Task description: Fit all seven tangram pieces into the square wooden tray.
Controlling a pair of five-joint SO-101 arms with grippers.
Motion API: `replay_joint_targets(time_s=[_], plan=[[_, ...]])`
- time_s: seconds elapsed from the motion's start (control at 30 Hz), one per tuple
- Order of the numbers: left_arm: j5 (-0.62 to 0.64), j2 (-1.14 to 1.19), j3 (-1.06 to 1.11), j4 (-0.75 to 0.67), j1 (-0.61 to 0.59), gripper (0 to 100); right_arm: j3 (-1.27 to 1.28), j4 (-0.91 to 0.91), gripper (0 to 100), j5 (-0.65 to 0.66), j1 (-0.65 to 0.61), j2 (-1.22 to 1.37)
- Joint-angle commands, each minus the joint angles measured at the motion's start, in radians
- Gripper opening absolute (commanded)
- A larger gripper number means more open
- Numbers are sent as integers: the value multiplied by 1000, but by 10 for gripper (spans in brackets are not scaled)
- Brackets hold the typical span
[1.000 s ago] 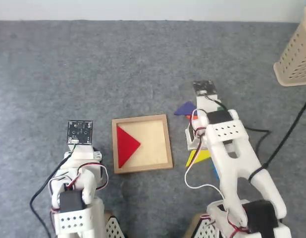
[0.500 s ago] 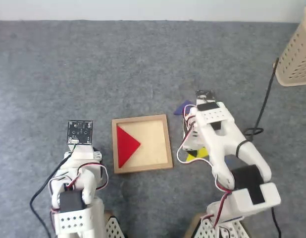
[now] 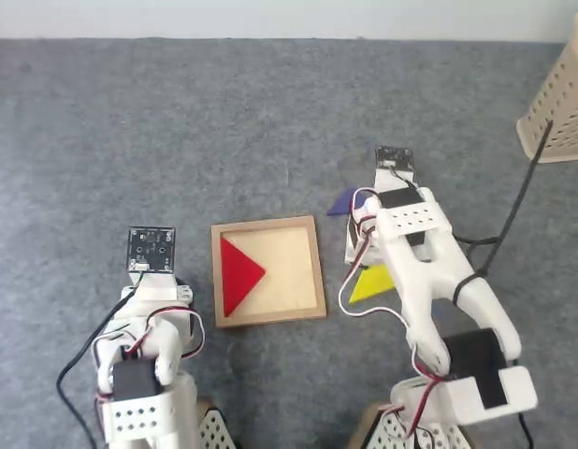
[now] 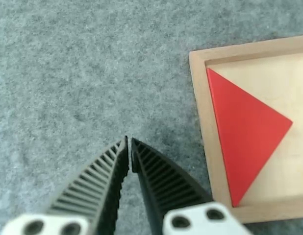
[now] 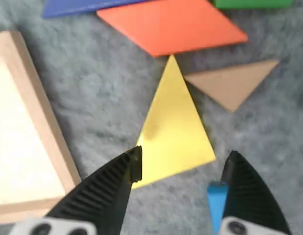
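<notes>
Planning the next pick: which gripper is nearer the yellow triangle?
Right. The right gripper is open over the yellow triangle; the left gripper is shut on the tray's other side.

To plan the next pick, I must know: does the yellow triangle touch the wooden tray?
Apart. The right wrist view shows a strip of grey carpet between the yellow triangle and the wooden tray's outer wall.

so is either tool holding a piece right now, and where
Nothing held: right tool open over the yellow triangle, left tool shut and empty.
</notes>
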Motion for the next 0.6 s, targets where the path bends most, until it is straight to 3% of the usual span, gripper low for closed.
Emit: replay_joint_targets(time_s=[0.0,0.57], plan=[[-5,-9,-5,2,-3,12,-3,-54,292,-12,-13,-12],[-5,-9,-5,2,-3,12,-26,-70,286,-8,-10,154]])
